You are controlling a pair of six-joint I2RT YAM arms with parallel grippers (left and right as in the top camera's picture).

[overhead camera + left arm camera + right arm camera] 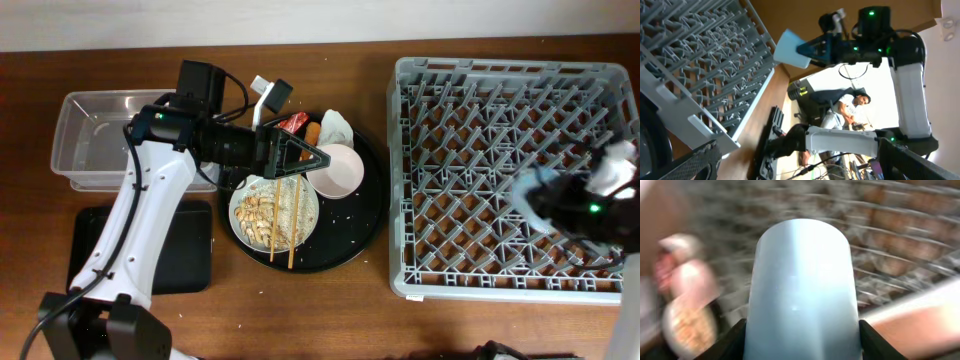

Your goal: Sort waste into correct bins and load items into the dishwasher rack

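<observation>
Gripping the blue cup [802,280], the right tool [802,335] hangs over the rack [500,287] by the desk's [300,320] right edge, seemingly clear of its pegs. Midway between the left and right edges, the left tool [308,160] spreads wide above the chopsticks [294,230].

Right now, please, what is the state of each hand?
Left hand: open, holding nothing.
Right hand: closed on the blue cup.
</observation>
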